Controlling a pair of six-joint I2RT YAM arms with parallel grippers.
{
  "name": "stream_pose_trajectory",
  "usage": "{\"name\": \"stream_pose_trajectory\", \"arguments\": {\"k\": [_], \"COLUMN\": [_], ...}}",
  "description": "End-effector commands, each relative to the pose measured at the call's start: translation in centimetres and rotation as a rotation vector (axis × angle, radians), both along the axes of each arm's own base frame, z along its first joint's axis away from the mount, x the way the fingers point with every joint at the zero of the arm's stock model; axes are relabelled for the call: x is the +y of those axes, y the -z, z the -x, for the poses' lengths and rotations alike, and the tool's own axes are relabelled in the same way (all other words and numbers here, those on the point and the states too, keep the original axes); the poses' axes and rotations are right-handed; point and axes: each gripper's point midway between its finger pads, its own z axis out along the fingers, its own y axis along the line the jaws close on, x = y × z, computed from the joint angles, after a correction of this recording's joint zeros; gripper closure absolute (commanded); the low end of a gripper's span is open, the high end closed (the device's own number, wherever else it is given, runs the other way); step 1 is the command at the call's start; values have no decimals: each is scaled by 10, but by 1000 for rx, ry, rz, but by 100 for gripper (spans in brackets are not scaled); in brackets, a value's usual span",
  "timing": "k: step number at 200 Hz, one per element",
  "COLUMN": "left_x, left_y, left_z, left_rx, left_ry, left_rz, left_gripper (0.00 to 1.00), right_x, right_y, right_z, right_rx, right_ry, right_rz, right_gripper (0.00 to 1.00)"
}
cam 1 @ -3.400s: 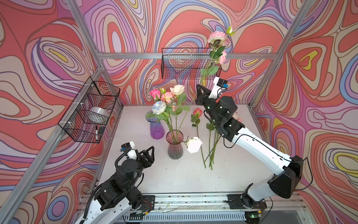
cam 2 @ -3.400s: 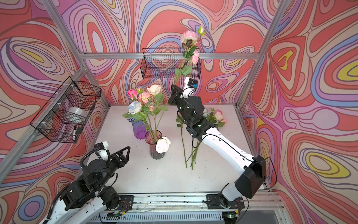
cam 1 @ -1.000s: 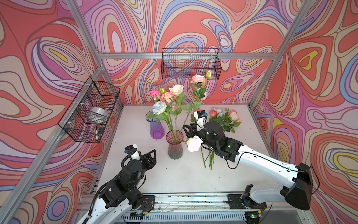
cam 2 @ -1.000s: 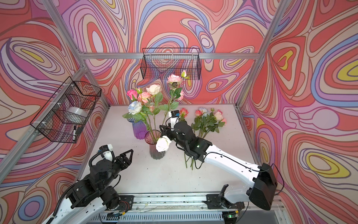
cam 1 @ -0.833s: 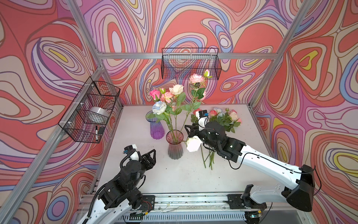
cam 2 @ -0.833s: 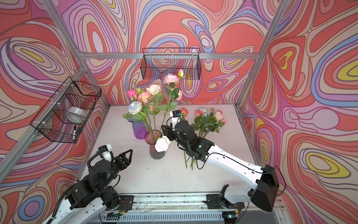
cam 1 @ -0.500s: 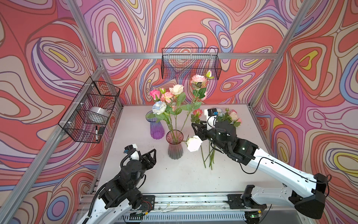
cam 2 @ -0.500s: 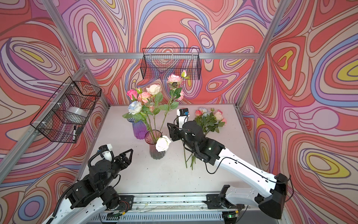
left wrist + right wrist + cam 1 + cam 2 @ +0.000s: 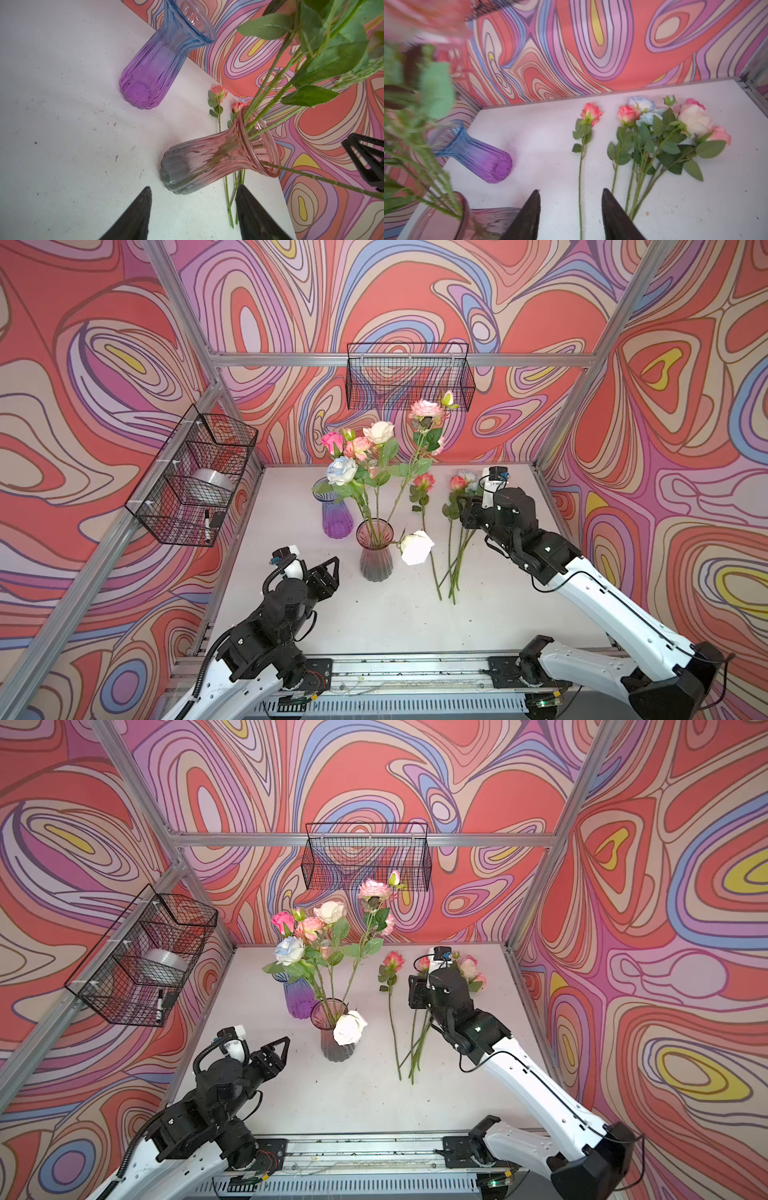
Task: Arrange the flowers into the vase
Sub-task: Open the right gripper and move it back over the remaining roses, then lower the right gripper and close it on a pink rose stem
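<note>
We've got the right gripper (image 9: 571, 190) with jaws apart, holding nothing, over the loose coral rose (image 9: 590, 114). The pink vase (image 9: 376, 564) sits at its nine o'clock, and the left gripper (image 9: 194, 187) gapes empty too.

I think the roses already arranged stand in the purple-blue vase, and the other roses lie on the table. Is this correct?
Not quite. The arranged roses stand in the pink vase, not in the purple-blue vase, which is empty; the left wrist view shows this. The other roses do lie on the table.
</note>
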Motion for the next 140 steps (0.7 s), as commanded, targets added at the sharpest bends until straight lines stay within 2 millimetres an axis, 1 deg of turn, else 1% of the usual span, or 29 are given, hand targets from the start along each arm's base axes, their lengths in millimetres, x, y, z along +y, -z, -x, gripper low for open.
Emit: {"name": "stream_pose_trajectory", "arguments": {"k": [1,10,11,12,14,17,21,23,30,32,38,40,41,45,47,61,64,65,66,67,69,78,80,81,90,107,108,130,140], "left_x": [-3,-3,-3,-3,-3,-3,-4,-4,-4,-5,-5,-5,-5,-5,-5,-5,-4,-4,-5,-5,-5,-5,-5,-5,-4,-1,-1,4,8], "left_y": [-9,-9,-9,-9,-8,-9,-9,-9,-9,2,7,7,7,8,8,10,10,11,11,11,10,12,12,12,14,15,15,12,12], "left_z": [-3,-3,-3,-3,-3,-3,-3,-3,-2,-3,-3,-2,-2,-2,-2,-1,-1,-1,-1,-1,-1,0,0,0,1,3,3,6,7], "left_rx": [-19,-16,-16,-16,-15,-16,-15,-15,-16,4,11,12,12,14,14,20,20,21,21,22,21,26,28,27,30,32,32,19,13], "left_ry": [1,0,0,1,1,1,2,2,5,5,6,5,5,6,7,7,6,7,8,8,8,11,11,12,11,6,5,-5,-14], "left_rz": [23,27,28,28,29,30,33,32,39,23,21,20,20,21,22,22,23,22,22,22,23,25,25,26,25,20,19,18,16], "left_gripper": [35,35,35,35,35,35,35,35,35,35,35,35,35,35,35,35,35,35,35,35,35,35,35,35,35,35,35,35,35], "right_x": [19,27,27,29,30,34,37,39,46,48,54,55,56,58,60,67,68,68,68,68,69,71,72,72,74,77,78,78,77], "right_y": [69,93,93,98,100,110,115,124,134,141,151,151,155,155,162,182,182,187,187,192,196,208,207,211,223,243,247,263,268], "right_z": [-4,-12,-12,-13,-14,-17,-20,-22,-29,-32,-38,-40,-42,-45,-49,-66,-70,-71,-71,-74,-76,-86,-87,-89,-96,-105,-106,-113,-114], "right_rx": [205,269,269,281,286,309,321,342,368,384,400,399,406,402,413,435,430,439,439,447,452,465,462,469,490,524,531,562,571], "right_ry": [-100,-123,-123,-130,-133,-148,-158,-163,-177,-183,-194,-198,-198,-200,-202,-198,-195,-192,-192,-189,-188,-182,-182,-182,-176,-175,-175,-161,-152], "right_rz": [1,25,25,29,31,40,47,56,63,67,75,76,79,77,83,108,112,119,119,126,132,151,152,157,175,197,200,224,229], "right_gripper": [54,56,56,56,56,57,57,57,57,57,57,57,57,57,57,55,55,55,55,54,54,54,54,54,54,54,54,58,63]}}
